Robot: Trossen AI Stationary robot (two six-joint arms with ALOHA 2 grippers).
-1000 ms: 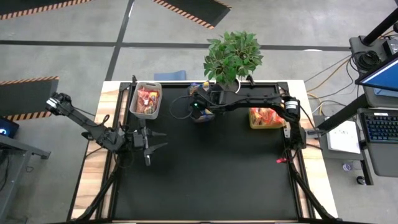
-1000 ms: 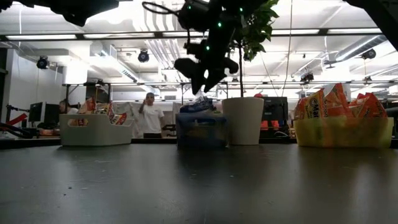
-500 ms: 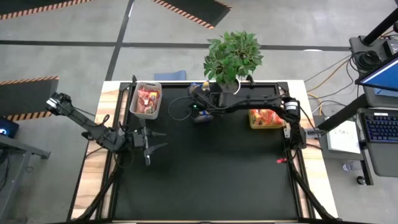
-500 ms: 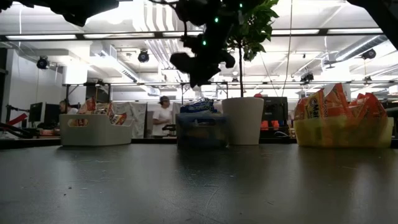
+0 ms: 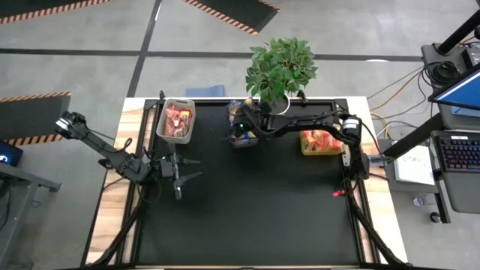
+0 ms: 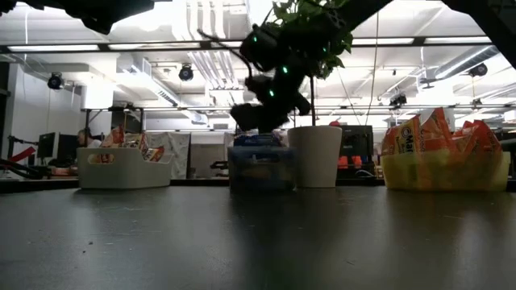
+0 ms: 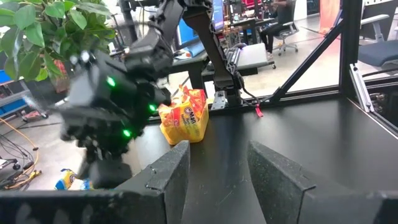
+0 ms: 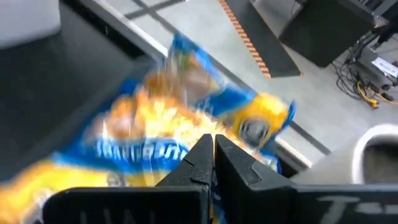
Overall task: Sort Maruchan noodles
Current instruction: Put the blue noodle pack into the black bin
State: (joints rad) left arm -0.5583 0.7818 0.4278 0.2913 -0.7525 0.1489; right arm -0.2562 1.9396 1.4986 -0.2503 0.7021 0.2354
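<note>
The Maruchan noodles lie in three bins along the far edge. Red-orange packets fill the pale bin (image 5: 175, 120), blue-and-yellow packets (image 8: 180, 124) the dark middle bin (image 6: 260, 167), and orange packets the yellow-green bin (image 5: 321, 141). My right gripper (image 8: 213, 142) hangs shut, pointing down, just over the blue-and-yellow packets, with nothing between its fingers; in the low view the right gripper (image 6: 256, 121) sits close above that bin. My left gripper (image 5: 182, 171) waits open near the table's left edge, a little above the mat. My right gripper points down at the blue-and-yellow packets (image 8: 186, 118) in the middle bin with its fingers shut. I cannot tell whether the fingertips touch the top packet.
A plant in a white pot (image 6: 314, 155) stands right of the middle bin at the far edge, its leaves above my right arm. The black mat (image 5: 255, 202) stretches bare between the bins and the near edge. Desks and screens fill the room beyond.
My right gripper has shut from open, with nothing between its fingers. It has also dropped lower over the middle bin and shifted slightly toward the table's far edge.
</note>
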